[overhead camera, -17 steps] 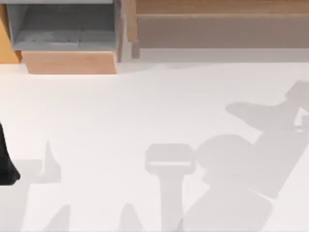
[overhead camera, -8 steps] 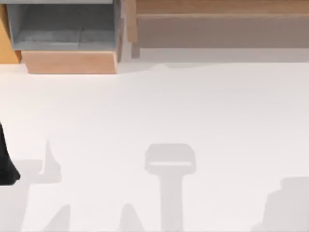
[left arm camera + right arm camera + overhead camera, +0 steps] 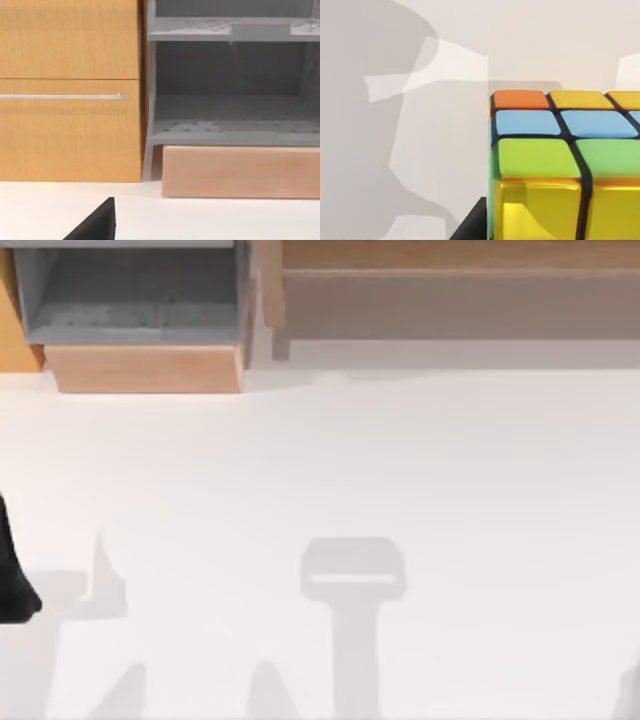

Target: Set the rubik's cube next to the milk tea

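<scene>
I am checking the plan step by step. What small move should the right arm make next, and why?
Probably bring the right arm back over the table to look for the milk tea. The right wrist view has the cube very close to its camera above the white table, with a dark finger beside it. Whether it is gripped cannot be told. The left arm waits at the table's left edge.

left arm [image 3: 12, 575] at table's left edge

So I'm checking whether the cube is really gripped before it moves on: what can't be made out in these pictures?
- Rubik's cube: cut off by the right wrist view's edges, so its full shape and any grip on it are unclear.
- Right gripper: whether open or shut cannot be told.
- Left arm: parked at the top view's left edge, mostly cut off.
</scene>
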You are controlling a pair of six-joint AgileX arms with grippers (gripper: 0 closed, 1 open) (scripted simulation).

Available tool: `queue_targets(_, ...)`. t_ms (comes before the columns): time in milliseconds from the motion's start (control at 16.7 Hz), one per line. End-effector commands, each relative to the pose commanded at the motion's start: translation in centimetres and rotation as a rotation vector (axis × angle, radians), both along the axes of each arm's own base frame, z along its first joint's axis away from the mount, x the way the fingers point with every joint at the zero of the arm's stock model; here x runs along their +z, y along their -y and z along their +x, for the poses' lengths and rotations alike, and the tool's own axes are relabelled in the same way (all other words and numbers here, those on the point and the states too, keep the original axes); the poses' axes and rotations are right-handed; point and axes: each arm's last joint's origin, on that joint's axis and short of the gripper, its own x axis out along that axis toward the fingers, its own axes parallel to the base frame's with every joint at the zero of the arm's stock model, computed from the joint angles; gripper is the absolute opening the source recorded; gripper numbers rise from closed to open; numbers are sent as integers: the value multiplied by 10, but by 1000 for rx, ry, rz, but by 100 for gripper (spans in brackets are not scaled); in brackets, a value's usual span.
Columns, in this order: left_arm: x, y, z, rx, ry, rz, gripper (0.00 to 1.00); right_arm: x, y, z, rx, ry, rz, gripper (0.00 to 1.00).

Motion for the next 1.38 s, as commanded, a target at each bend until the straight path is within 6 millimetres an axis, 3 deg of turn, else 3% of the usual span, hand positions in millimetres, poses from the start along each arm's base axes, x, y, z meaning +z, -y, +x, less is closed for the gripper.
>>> queue_targets(1020,0,0,0,0,0,0,100,-2,-16,4,126,50,-41,0)
queue_targets(1380,0,0,0,0,0,0,100,-2,-11,7,94,78,-61,0)
